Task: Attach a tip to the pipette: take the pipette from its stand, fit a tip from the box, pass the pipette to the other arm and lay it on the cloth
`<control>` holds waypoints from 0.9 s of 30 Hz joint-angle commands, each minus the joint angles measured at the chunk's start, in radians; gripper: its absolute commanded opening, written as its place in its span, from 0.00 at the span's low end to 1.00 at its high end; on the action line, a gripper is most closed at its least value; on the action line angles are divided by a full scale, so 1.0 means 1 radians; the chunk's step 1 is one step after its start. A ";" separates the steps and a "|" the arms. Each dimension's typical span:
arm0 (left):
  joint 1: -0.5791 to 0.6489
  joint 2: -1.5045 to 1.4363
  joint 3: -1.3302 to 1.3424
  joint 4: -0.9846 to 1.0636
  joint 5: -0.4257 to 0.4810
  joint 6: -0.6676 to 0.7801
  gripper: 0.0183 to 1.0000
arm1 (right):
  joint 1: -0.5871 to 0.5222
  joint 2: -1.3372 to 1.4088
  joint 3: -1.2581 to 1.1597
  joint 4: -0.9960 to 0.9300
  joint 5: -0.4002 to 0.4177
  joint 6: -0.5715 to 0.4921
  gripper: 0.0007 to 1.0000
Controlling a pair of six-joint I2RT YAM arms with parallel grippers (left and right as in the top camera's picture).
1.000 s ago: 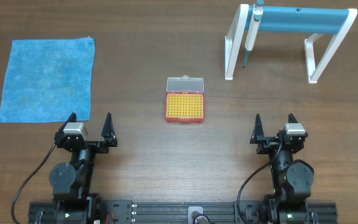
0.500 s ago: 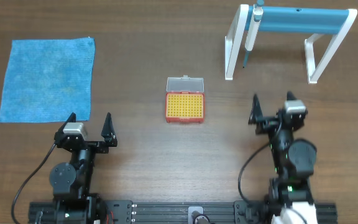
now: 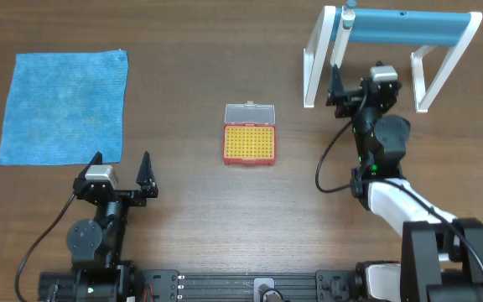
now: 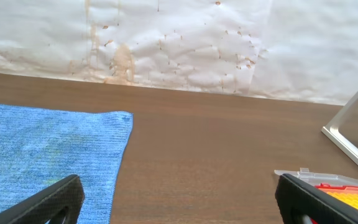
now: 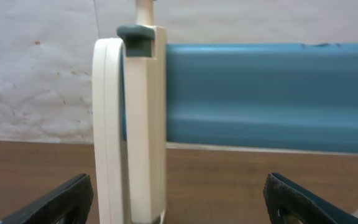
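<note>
Right gripper (image 3: 355, 80) | we are bringing it, fingers spread, up to the pipette (image 5: 143, 124) on the stand (image 3: 405, 27) | pickup is starting | left gripper (image 3: 122, 162) spread, idling

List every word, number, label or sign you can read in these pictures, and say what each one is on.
No text can be read in any view.
Tip box: no legible print on its lid or tray.
Pipette: the side that shows is plain, with no label or number.
Stand: plain blue bar, no markings.
Cloth: no tag or print.
</note>
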 commanded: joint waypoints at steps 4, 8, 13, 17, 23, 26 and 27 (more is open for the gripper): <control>-0.005 -0.007 -0.002 -0.005 -0.007 0.002 1.00 | 0.015 0.082 0.082 -0.006 -0.008 -0.010 0.90; -0.005 -0.007 -0.002 -0.005 -0.007 0.002 0.99 | 0.012 0.101 0.095 -0.007 0.060 -0.011 0.90; -0.005 -0.007 -0.002 -0.005 -0.007 0.002 0.99 | 0.010 0.101 0.097 -0.027 0.059 -0.010 0.90; -0.005 -0.007 -0.002 -0.005 -0.007 0.002 1.00 | 0.010 0.113 0.101 -0.029 0.059 -0.010 0.90; -0.005 -0.007 -0.002 -0.005 -0.007 0.002 0.99 | 0.013 0.151 0.129 -0.029 0.059 -0.010 0.90; -0.005 -0.007 -0.002 -0.005 -0.007 0.002 0.99 | 0.012 0.162 0.143 -0.029 0.059 -0.010 0.90; -0.005 -0.007 -0.002 -0.005 -0.007 0.002 0.99 | 0.012 0.166 0.147 -0.029 0.059 -0.010 0.90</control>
